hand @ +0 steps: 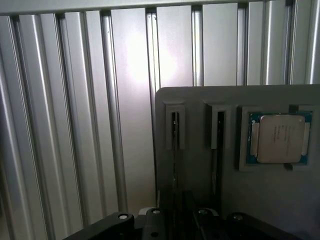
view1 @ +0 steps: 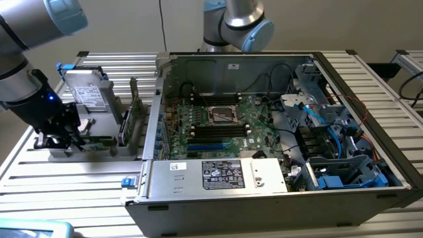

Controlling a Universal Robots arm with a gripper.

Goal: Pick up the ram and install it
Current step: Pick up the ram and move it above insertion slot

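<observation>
The gripper (view1: 58,140) hangs low over the near end of the grey holder (view1: 99,148), which lies on the bench (view1: 66,183). The gripper is partly closed.

In the wrist view, two narrow slots are cut in the holder. A thin dark edge stands in each, and the one in line with the gripper appears to be the ram (hand: 174,131), standing on its long edge. I cannot say if the gripper touches it.

I judge the ram to be light and stiff, but thin and easy to damage. The safe hold is probably on the two flat faces near the upper edge, in the middle of its length, so it does not tilt. Its chips and contact edge should not be squeezed or scraped.

Around it, a processor chip (hand: 280,138) lies in a pocket of the holder, near the second slot. A taller green card (view1: 135,106) and a metal drive (view1: 86,91) stand further along the holder, behind the gripper. They leave little free room there.

The open computer case (view1: 264,191) stands just beside the holder. Its motherboard (view1: 218,124) lies deep inside, with the case wall (view1: 158,109) between the board and the holder.
</observation>
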